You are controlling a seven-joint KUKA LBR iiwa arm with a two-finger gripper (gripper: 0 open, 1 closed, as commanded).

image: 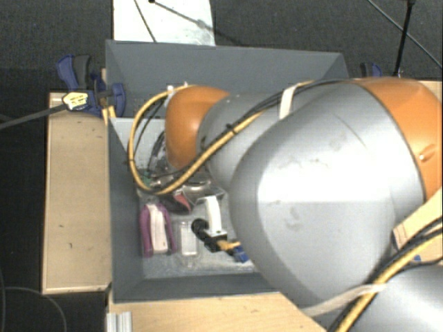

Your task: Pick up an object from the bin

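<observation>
- As the arm (325,185) reaches into the grey bin (221,64) from the right, its orange cover (190,126) and looped cables (142,144) hang over the left half of the bin floor. The end effector (166,176) sits low beneath them. Whether it is wide or narrow cannot be told, and nothing is seen held.
- Nearest below it lie a reddish scrap (181,200), a purple pack (154,230) lengthwise near the left wall, and a white block (213,214) just beside a black piece (200,228). A clear packet (187,241) and a yellow-and-blue piece (234,251) rest near the front wall.
- The step in hand appears to be the descent onto one of these, with no pick made yet.
- The purple pack looks the safest choice, since it lies a little apart from the tangle around the white block.
- A good approach would come straight down, close across the pack's narrow side and stay clear of the left wall.
- The cables hang close to that wall and could snag, so the lift should be vertical.
</observation>
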